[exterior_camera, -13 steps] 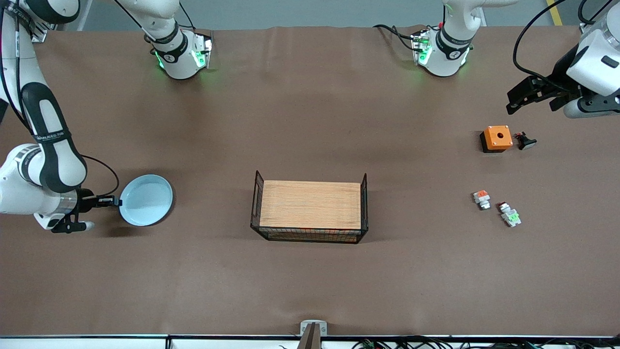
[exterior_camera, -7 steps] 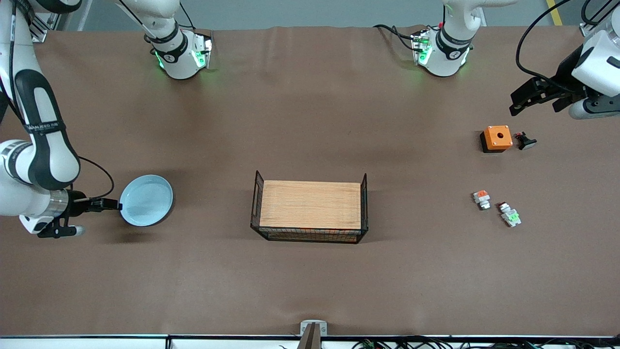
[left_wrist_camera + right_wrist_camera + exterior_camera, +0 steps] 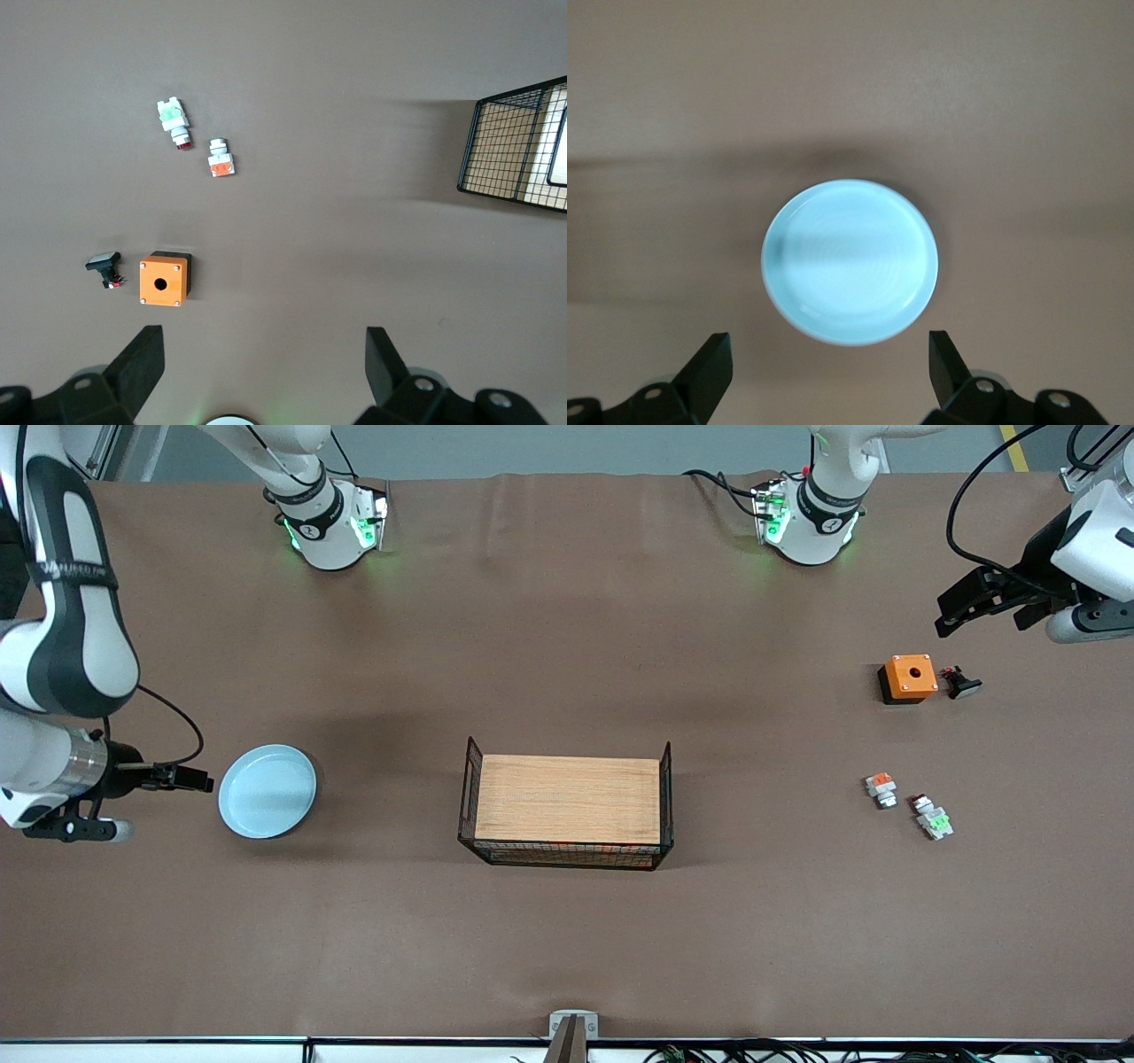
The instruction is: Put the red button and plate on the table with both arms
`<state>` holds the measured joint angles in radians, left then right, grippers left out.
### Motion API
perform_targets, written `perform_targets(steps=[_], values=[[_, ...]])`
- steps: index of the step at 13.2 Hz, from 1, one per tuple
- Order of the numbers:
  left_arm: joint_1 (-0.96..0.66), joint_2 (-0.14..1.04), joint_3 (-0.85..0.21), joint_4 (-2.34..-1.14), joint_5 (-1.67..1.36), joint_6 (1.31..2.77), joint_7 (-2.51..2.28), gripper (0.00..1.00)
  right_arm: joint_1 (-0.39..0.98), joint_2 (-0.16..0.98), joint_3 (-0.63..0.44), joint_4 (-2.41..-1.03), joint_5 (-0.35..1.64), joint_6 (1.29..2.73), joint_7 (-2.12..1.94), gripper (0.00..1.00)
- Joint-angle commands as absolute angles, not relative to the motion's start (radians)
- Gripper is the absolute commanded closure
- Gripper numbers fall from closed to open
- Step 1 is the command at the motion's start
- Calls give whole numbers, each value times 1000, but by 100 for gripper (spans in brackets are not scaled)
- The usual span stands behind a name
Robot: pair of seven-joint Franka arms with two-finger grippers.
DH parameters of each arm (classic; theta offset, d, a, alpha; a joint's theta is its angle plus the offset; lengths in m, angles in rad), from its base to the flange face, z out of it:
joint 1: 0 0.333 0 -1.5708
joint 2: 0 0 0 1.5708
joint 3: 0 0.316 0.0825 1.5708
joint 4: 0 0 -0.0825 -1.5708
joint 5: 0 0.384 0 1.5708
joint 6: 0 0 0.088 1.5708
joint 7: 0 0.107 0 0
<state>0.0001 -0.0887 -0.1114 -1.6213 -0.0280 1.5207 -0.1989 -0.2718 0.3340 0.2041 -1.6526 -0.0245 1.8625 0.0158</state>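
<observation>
Right gripper (image 3: pixel 199 781): jaws spread wide and holding nothing, up in the air and rising away from the plate (image 3: pixel 267 791) at the right arm's end of the bench (image 3: pixel 567 939). In the right wrist view the plate (image 3: pixel 850 260) lies flat well below and beyond the two spread fingers (image 3: pixel 709 367), so it rests on the bench by its own weight. Judged from this, the plate's part of the task is complete.

Left gripper (image 3: pixel 961 607): jaws fully apart and empty, up in the air over the left arm's end of the bench, near the orange box (image 3: pixel 908 677) and the black-and-red knob piece (image 3: pixel 961 683). This arm appears to be waiting.

The red button (image 3: pixel 932 817) lies on the bench, nearer to the front camera than the orange box, just beside the white block with an orange-red top (image 3: pixel 881 788) and apart from it. Neither gripper touches it, so its placement also looks done.

The wooden-topped wire basket (image 3: pixel 567 802) stands mid-bench, between the plate and the small parts, well apart from both.
</observation>
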Motion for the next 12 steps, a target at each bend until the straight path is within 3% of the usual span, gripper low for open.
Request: perform_targets(steps=[1,6,12], values=[[8,-95,-117,-1618,-31,1519,-193,0,-218,201,204,-1675,-44,1777,107,2],[6,-94,-120,-1603,-29,1519,-198,0,-196,45,207,-1663,-43,1666,126,1],[0,-91,-126,-1598,-29,1491,-199,0,-206,-14,199,-1600,-35,1531,118,1]])
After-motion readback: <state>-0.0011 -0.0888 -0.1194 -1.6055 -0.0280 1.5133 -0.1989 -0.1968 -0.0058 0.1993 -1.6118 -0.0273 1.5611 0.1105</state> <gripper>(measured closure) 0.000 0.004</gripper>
